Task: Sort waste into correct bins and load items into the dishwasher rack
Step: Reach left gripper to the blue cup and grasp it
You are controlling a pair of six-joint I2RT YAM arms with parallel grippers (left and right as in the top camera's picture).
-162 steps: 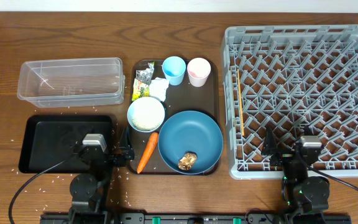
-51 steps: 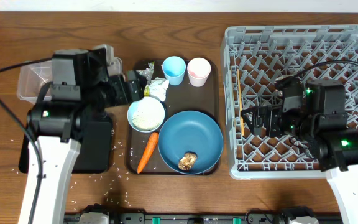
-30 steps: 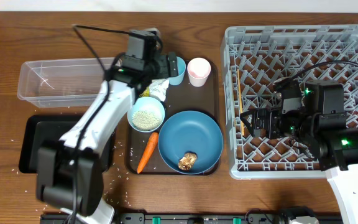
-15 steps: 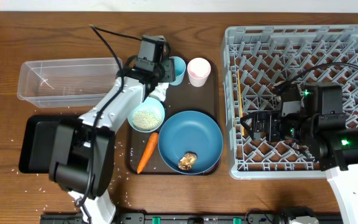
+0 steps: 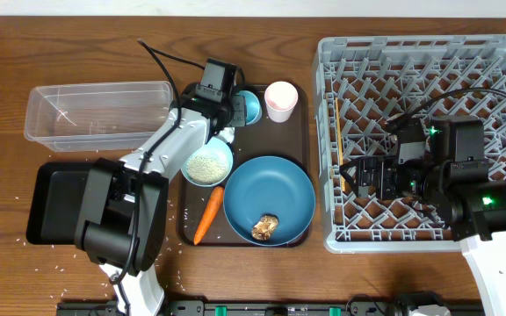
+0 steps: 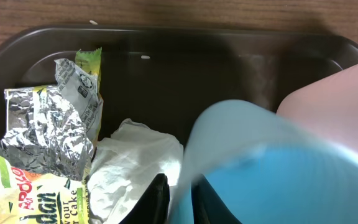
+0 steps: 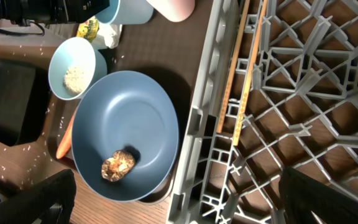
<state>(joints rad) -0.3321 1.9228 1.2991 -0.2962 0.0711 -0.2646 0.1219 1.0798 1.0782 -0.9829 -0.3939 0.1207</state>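
Observation:
My left gripper is shut on the near wall of the small light-blue cup, one finger inside the rim and one outside. In the overhead view that cup is at the back of the brown serving tray, beside the pink cup. Crumpled wrappers and white tissue lie just left of it. The bowl holds rice. A carrot lies beside the blue plate, which carries a brown lump. My right gripper hangs open over the left edge of the dishwasher rack.
A clear box stands at the far left, with a black tray in front of it. Rice grains are scattered on the wood around the black tray. Chopsticks lie along the rack's left side. The brown serving tray almost touches the rack.
My left gripper has closed from wide open onto the light-blue cup's wall and moved well forward, right and down. The right arm has moved up and left.

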